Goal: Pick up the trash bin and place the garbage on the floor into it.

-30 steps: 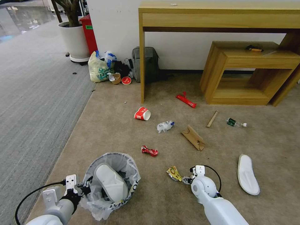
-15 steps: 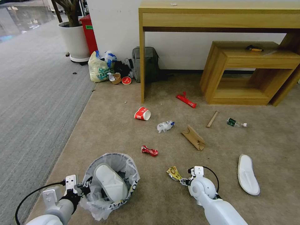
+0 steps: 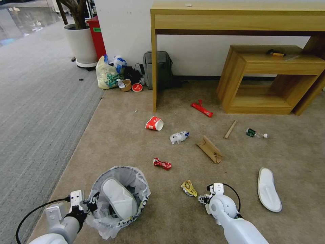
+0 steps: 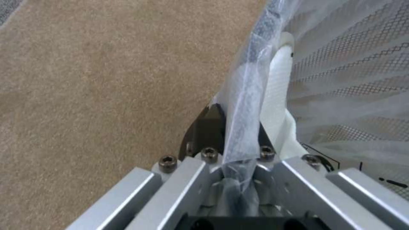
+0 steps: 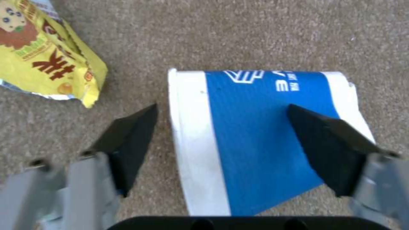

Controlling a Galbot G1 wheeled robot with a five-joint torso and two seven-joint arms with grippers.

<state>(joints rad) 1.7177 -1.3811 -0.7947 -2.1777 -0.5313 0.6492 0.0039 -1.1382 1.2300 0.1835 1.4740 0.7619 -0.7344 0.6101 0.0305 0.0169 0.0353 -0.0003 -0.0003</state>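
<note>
My right claw [image 5: 221, 127] hangs wide open w/ a blue cup [image 5: 264, 140] lying sideways between its tips; left claw [image 4: 236, 140] stays clamped on bin rim [image 4: 251, 80].

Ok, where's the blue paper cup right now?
In the right wrist view the blue paper cup lies on its side on the carpet, between the open right gripper's fingers, beside the yellow wrapper.

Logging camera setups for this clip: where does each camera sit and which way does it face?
Head view: high, looking forward and down over the floor; both arms show.
Left wrist view: along the left hand, shut on the trash bin rim.
Right wrist view: straight down past the open right hand at a blue cup.
Shared: yellow wrapper in head and right wrist views.
</note>
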